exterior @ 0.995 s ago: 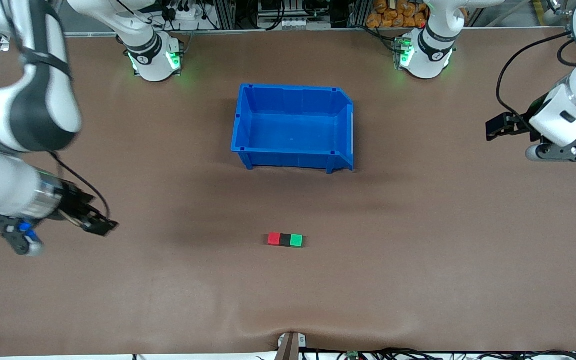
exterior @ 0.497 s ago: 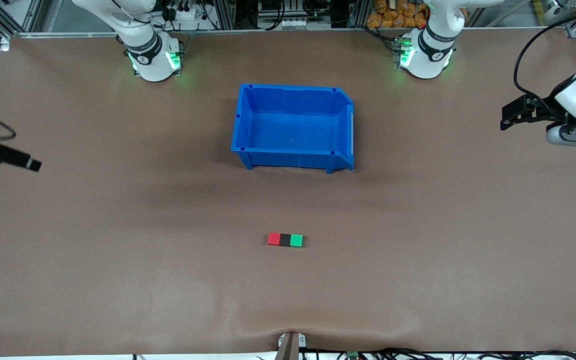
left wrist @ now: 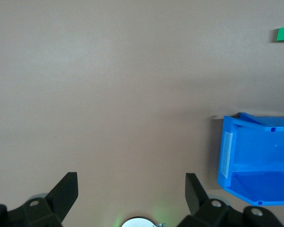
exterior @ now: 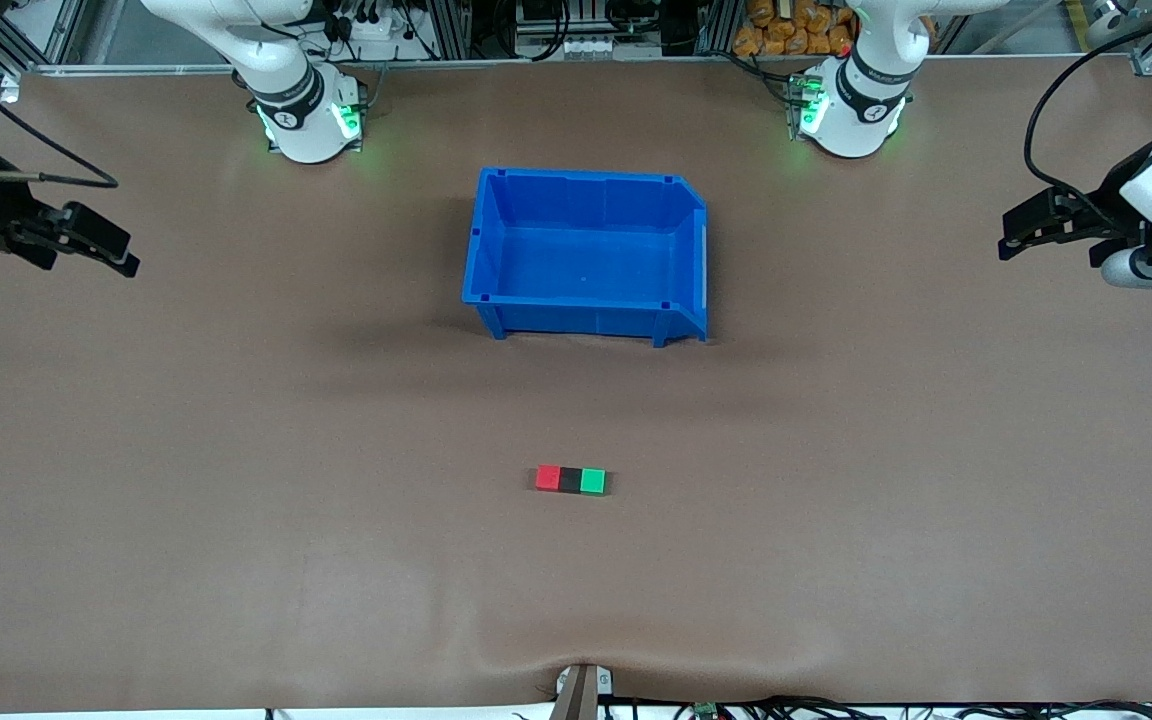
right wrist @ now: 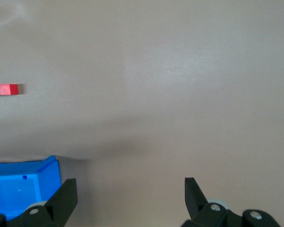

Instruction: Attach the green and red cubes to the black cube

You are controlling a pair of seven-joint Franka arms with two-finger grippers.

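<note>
Red cube point(exterior: 547, 478), black cube point(exterior: 570, 480), green cube point(exterior: 592, 481) — touching, in one row along the table point(exterior: 236, 560). Both claws — left claw point(exterior: 1021, 228), right claw point(exterior: 101, 243) — hang fingers apart over opposite table ends, well apart from the row.

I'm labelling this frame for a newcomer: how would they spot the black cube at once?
Find the blue bin at mid-table, then look nearer the front camera to a short row of three small cubes lying alone on the brown mat. The black cube is the middle one, touching the red cube toward the right arm's end and the green cube toward the left arm's end.
</note>
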